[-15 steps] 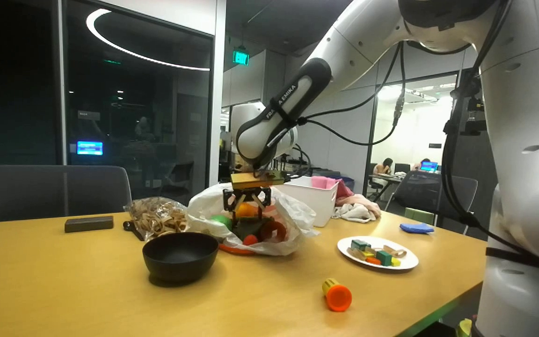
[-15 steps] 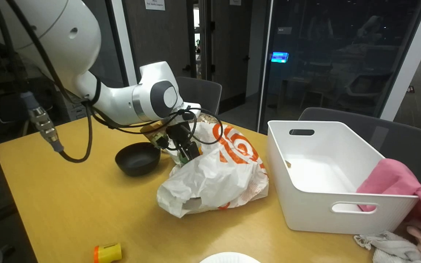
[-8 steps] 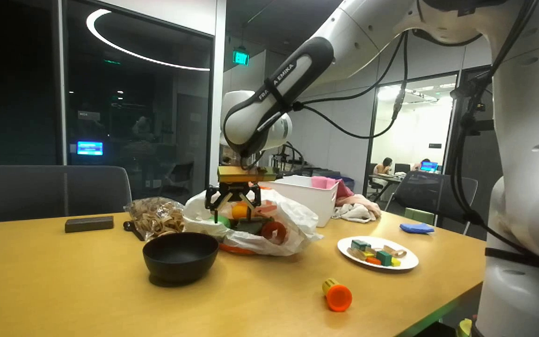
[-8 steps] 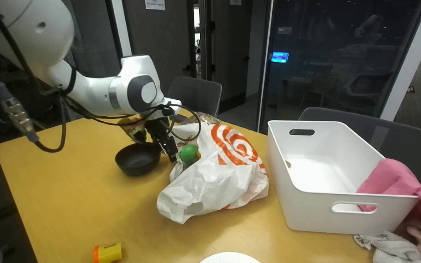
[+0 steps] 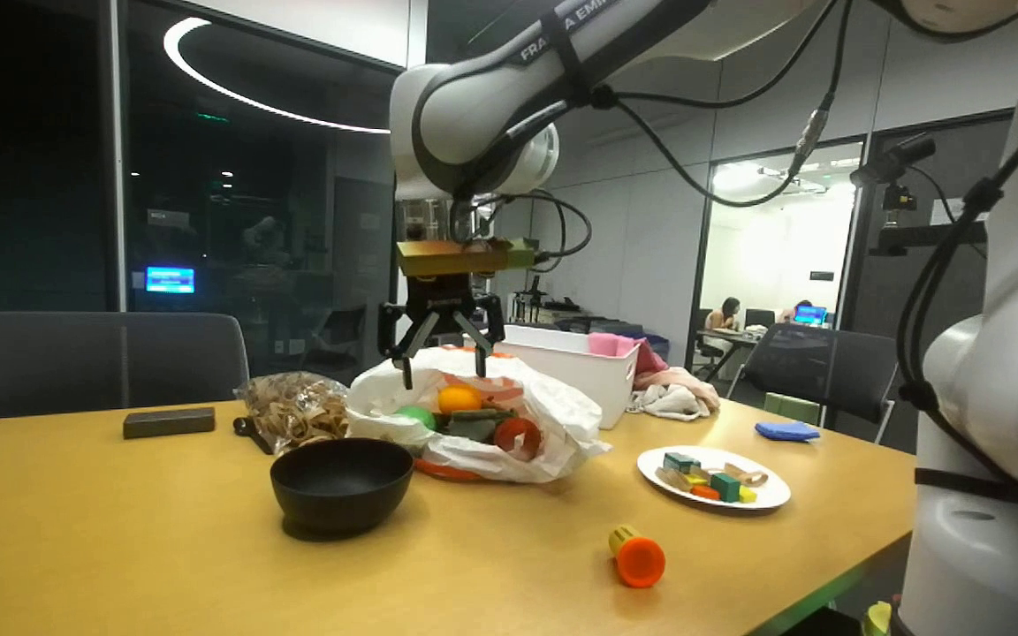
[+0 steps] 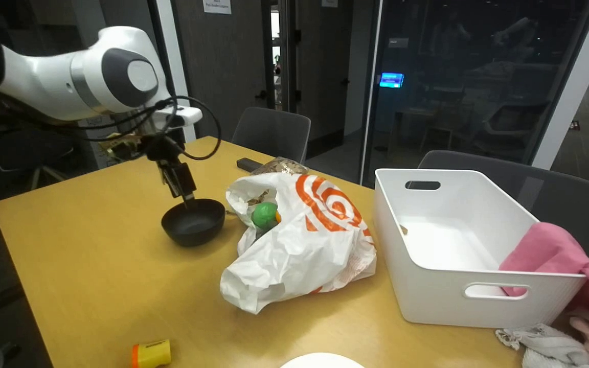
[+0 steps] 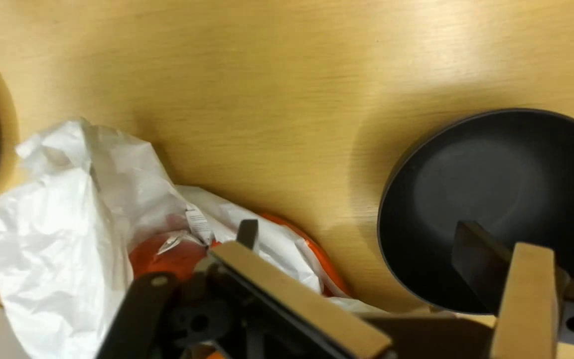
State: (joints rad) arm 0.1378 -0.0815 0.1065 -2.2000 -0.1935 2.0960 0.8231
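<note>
My gripper (image 5: 444, 369) is open and empty, pointing down above the mouth of a white plastic bag (image 5: 566, 406). In an exterior view the gripper (image 6: 189, 198) appears over the black bowl (image 6: 192, 230). In the wrist view its fingers (image 7: 359, 234) are wide apart, one over the bag (image 7: 53, 249), the other over the bowl (image 7: 481, 179), which looks empty. The bag lies on its side. In its mouth are a green round thing (image 5: 417, 416), an orange round thing (image 5: 459, 399), a dark green thing (image 5: 474, 426) and a red round thing (image 5: 518, 438). The bag's deeper contents are hidden.
A white bin (image 6: 453, 296) with pink cloth (image 6: 550, 250) stands beside the bag. A white plate (image 5: 770, 496) holds small blocks. A yellow container with an orange end (image 5: 637, 561) lies on the table. A clear bag of brown pieces (image 5: 297, 411) and a dark box (image 5: 169, 423) lie behind.
The gripper has risen out of the bag's mouth, empty, and moved toward the bowl's side. A small red thing at the front of the bag's mouth no longer shows.
</note>
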